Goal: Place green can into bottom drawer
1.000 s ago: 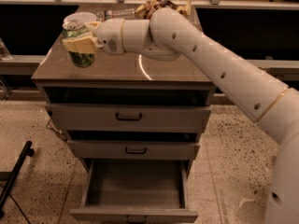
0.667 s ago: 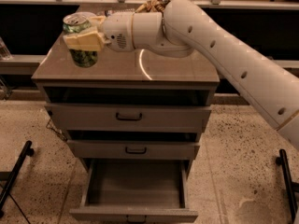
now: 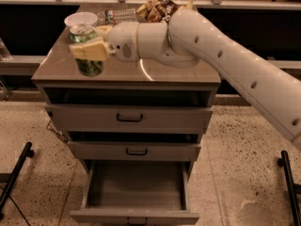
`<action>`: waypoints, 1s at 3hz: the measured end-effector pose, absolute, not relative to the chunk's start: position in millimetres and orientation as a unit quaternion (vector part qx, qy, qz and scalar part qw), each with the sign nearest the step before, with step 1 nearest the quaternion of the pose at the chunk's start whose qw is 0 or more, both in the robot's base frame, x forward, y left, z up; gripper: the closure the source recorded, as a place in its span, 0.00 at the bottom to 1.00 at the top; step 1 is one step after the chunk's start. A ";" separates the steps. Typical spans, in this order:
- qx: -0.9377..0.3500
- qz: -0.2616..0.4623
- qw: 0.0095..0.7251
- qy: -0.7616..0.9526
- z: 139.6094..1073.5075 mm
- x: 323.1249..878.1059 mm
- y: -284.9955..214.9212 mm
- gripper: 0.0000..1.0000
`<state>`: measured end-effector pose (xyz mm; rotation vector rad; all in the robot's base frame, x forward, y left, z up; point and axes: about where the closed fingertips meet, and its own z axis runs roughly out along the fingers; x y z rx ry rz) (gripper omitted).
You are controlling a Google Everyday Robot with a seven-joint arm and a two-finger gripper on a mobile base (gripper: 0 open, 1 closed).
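since one second ago the long white robot arm [image 3: 225, 65] has swung. the green can [image 3: 89, 68], a small slim metal drink can, has come lower in the picture, nearer to the front left edge of the tabletop [image 3: 178, 74]. a round white bowl [image 3: 81, 19] behind it is now uncovered.

the grey cabinet [image 3: 209, 121] stands under the arm. its bottom drawer [image 3: 136, 187], the lowest and deepest grey box with a flat floor, is pulled out wide.

the end effector [image 3: 87, 45] is over the front left part of the tabletop. its pale yellow fingers [image 3: 89, 52] are clamped on the can from the sides.

in my judgement the grasp is done and the carrying step is in hand. the next move calls for bringing the can out over the front edge, then down past the two shallower drawers [image 3: 129, 118] and into the open drawer. the can should be kept upright and released only when it is low.

the can is upright, with dark green leafy sides and a silver top with pull tab. its middle is hidden by a finger. if its base touches the tabletop, i cannot tell.
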<state>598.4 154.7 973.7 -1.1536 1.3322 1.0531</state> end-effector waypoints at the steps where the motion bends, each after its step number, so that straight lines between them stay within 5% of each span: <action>1: -0.450 0.441 0.509 0.587 942.2 558.5 125.1 1.00; 3: -0.415 0.442 0.492 0.625 890.2 513.9 77.9 1.00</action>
